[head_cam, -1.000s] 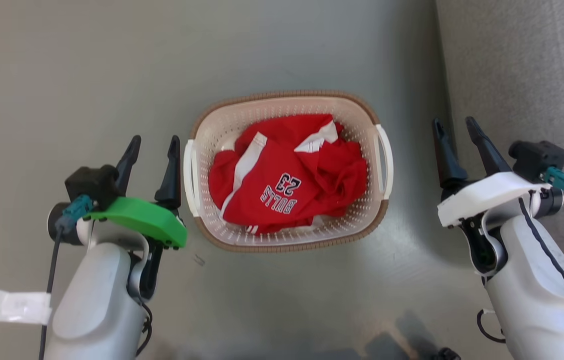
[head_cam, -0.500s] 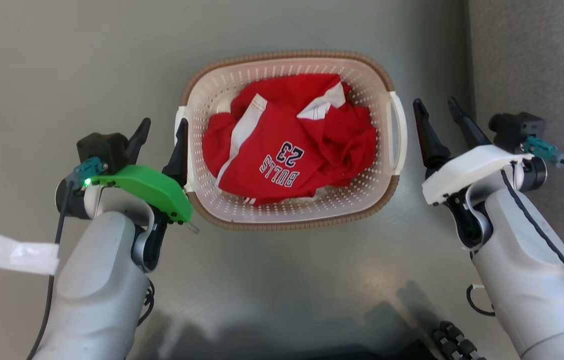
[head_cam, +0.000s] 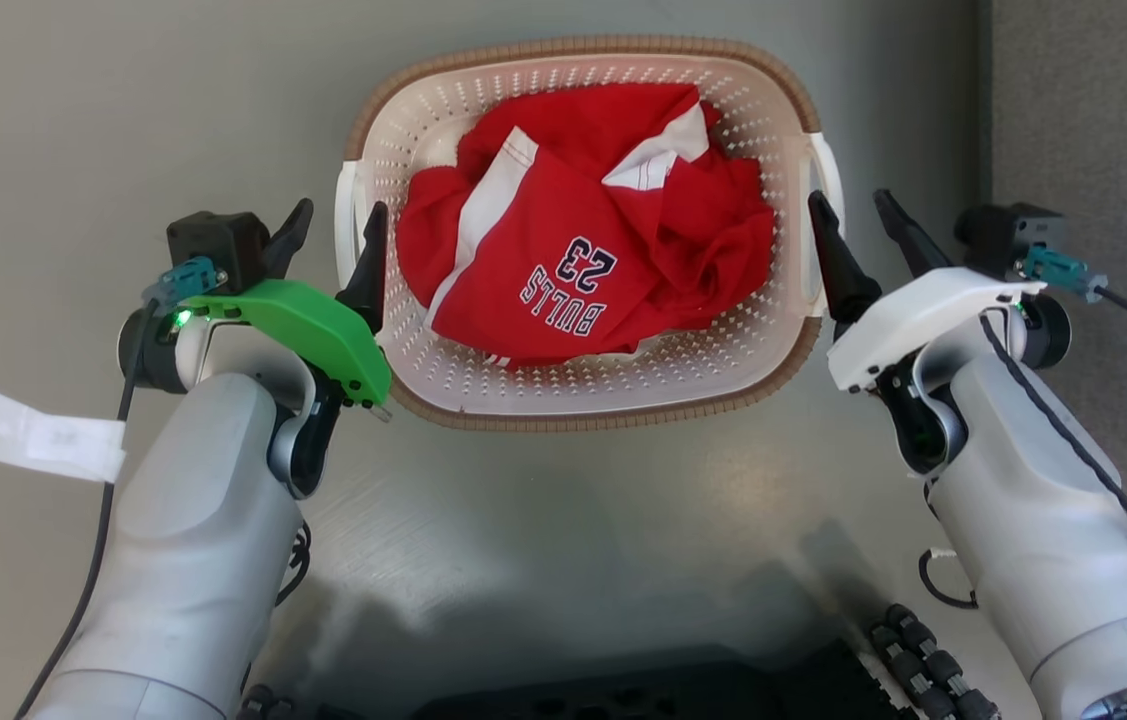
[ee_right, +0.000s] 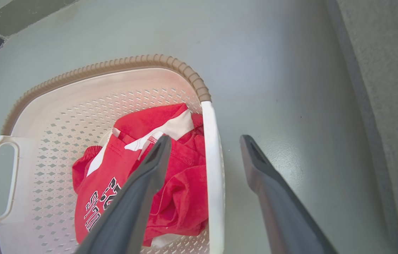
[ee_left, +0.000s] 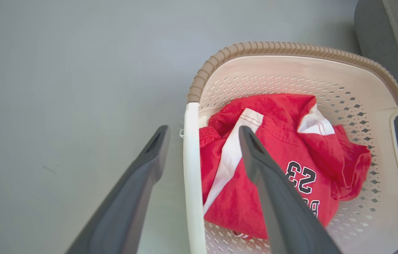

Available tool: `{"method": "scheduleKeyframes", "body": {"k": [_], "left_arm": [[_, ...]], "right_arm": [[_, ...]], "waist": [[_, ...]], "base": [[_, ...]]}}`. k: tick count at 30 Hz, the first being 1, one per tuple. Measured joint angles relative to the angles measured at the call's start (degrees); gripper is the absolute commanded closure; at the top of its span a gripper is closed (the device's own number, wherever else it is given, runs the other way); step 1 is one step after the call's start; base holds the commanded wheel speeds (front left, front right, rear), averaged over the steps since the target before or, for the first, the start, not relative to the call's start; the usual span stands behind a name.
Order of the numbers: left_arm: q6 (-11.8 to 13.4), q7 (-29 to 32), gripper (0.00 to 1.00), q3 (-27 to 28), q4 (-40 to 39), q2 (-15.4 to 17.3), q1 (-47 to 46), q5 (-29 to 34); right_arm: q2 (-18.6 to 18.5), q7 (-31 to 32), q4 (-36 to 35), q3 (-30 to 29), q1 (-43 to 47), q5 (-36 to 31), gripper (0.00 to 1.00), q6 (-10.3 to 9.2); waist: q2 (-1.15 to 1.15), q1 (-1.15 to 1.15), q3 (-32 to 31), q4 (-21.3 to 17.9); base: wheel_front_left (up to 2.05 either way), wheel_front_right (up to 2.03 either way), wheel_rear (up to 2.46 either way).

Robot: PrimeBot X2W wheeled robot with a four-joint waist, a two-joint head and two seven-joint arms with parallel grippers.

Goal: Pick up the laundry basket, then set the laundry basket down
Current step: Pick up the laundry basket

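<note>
Here, left hand (head_cam: 341, 208) open astride handle (ee_left: 191, 158)

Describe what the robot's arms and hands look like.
Both arms are pale grey, with long dark tapered fingers. The left hand has a green wrist cover, the right hand a white one. Each carries a black camera, teal plug and black cable.

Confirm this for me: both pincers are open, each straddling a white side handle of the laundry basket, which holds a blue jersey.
Wrong colour: the jersey in the laundry basket is red, not blue, as the head view shows. The left pincer and right pincer are indeed open, each straddling a white side handle.
</note>
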Motion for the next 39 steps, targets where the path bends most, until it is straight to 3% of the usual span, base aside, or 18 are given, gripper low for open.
{"method": "scheduleKeyframes", "body": {"k": [33, 34, 36, 37, 38, 39], "left_arm": [[-0.47, 3.99, 0.0, -6.68, 11.26, -0.19, -10.32, -6.99], [-0.48, 3.99, 0.02, -6.8, 11.38, -0.19, -10.49, -7.06], [-0.52, 3.99, 0.24, -7.2, 11.65, -0.19, -10.91, -7.55], [-0.54, 3.99, 0.38, -7.44, 11.72, -0.21, -10.98, -7.75], [-0.55, 3.99, 0.53, -7.62, 11.83, -0.42, -11.02, -8.08], [-0.55, 3.99, 0.61, -7.62, 11.83, -0.42, -11.02, -8.08]], "right_arm": [[0.43, -0.01, 11.48, 6.64, -11.36, 6.56, 0.03, 0.0], [0.44, -0.01, 11.54, 6.77, -11.46, 6.71, 0.06, 0.0], [0.45, -0.01, 11.69, 7.0, -11.61, 7.04, 0.19, 0.01], [0.45, -0.01, 11.74, 7.1, -11.68, 7.25, 0.34, 0.01], [0.46, -0.01, 11.88, 7.22, -11.79, 7.49, 0.56, 0.01], [0.46, -0.01, 11.88, 7.22, -11.79, 7.49, 0.71, 0.01]], "waist": [[0.0, 0.0, 8.24, 0.17], [0.0, 0.0, 8.29, 0.19], [0.0, 0.0, 8.33, 0.21], [0.0, 0.0, 8.34, 0.22], [0.0, 0.0, 8.35, 0.22], [0.0, 0.0, 8.35, 0.22]], "base": [[0.0, 0.0, 0.0], [0.0, 0.0, 0.0], [0.0, 0.0, 0.0], [0.0, 0.0, 0.0], [0.0, 0.0, 0.0], [0.0, 0.0, 0.0]]}}
